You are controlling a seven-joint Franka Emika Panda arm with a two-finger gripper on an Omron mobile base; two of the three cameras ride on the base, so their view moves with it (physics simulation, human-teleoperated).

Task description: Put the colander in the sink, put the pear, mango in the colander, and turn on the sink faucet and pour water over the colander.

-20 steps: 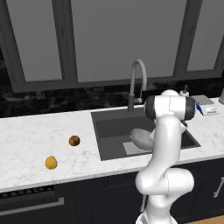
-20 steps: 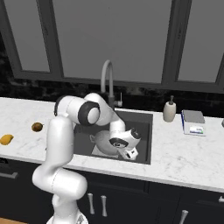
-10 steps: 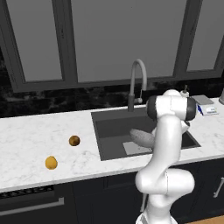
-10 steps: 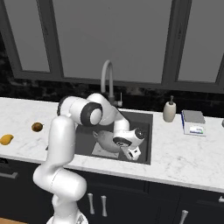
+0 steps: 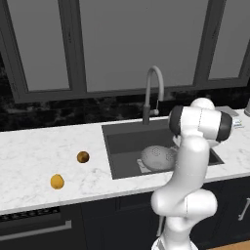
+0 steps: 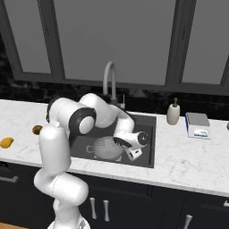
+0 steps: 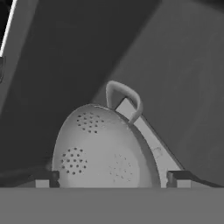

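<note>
Since earlier frame, pincer (image 6: 132, 154) drew back off colander (image 6: 106, 147); fingers spread wide, holding nothing. Colander sits in sink (image 6: 145, 154): step one done. Pear (image 5: 83, 157), mango (image 5: 57, 181) on desk (image 5: 29, 161); faucet (image 5: 152, 93) untouched.

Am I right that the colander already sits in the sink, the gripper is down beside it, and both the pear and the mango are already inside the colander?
Not quite. The colander is in the sink with the gripper down beside it, but the left base view shows the pear and mango on the counter left of the sink, not in the colander.
</note>
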